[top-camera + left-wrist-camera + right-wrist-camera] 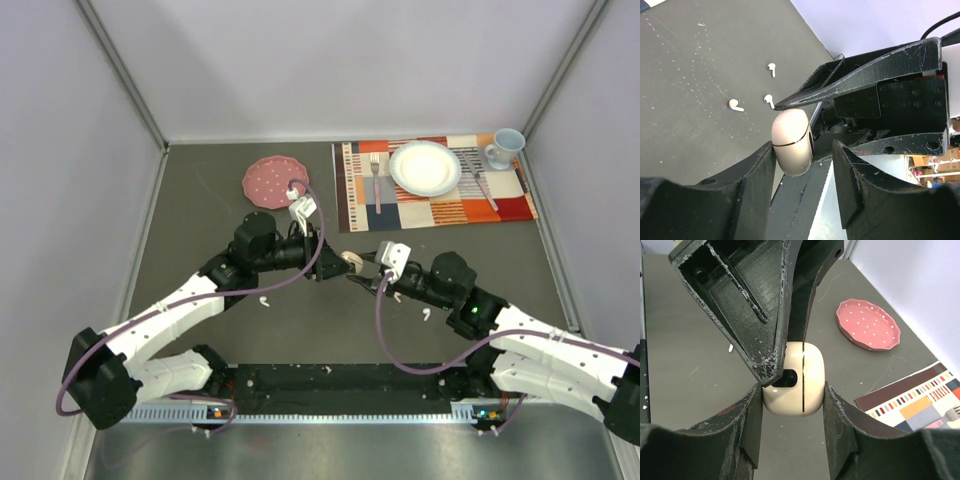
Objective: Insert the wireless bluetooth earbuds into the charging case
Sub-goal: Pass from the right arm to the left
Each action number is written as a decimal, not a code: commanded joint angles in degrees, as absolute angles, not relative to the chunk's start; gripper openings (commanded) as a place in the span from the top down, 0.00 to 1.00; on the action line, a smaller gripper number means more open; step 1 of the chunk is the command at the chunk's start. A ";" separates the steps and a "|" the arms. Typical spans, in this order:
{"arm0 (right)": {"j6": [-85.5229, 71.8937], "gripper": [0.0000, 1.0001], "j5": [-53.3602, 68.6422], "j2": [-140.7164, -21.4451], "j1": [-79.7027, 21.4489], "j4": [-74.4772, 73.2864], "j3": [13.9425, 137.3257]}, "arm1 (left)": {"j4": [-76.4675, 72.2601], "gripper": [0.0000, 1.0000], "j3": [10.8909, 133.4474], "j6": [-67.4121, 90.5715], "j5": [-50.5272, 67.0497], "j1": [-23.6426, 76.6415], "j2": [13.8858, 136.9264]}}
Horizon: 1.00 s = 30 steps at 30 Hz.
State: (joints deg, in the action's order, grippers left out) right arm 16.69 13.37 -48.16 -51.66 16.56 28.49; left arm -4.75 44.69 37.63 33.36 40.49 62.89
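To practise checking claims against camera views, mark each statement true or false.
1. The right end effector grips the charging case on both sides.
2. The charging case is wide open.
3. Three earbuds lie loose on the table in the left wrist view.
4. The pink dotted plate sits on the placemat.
1. True: the right end effector has a finger pressed against each side of the cream charging case.
2. False: it is shut, with only a thin seam showing.
3. True: three white earbuds lie on the table.
4. False: the pink dotted plate sits on bare table left of the placemat, which holds the white plate.
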 commanded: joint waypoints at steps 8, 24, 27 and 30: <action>16.61 1.00 11.08 -47.28 -52.82 20.74 28.04 | -7.91 0.52 46.41 37.88 34.63 41.04 63.81; 17.22 0.98 13.44 -47.37 -53.09 20.92 28.21 | -7.21 0.75 46.93 37.00 34.54 41.22 64.60; 17.49 0.98 13.27 -47.64 -53.26 20.57 28.56 | -7.03 0.73 47.02 36.74 34.54 41.22 64.34; 17.67 0.98 13.27 -47.72 -53.35 20.30 28.56 | -6.94 0.72 47.02 36.74 34.28 41.22 64.42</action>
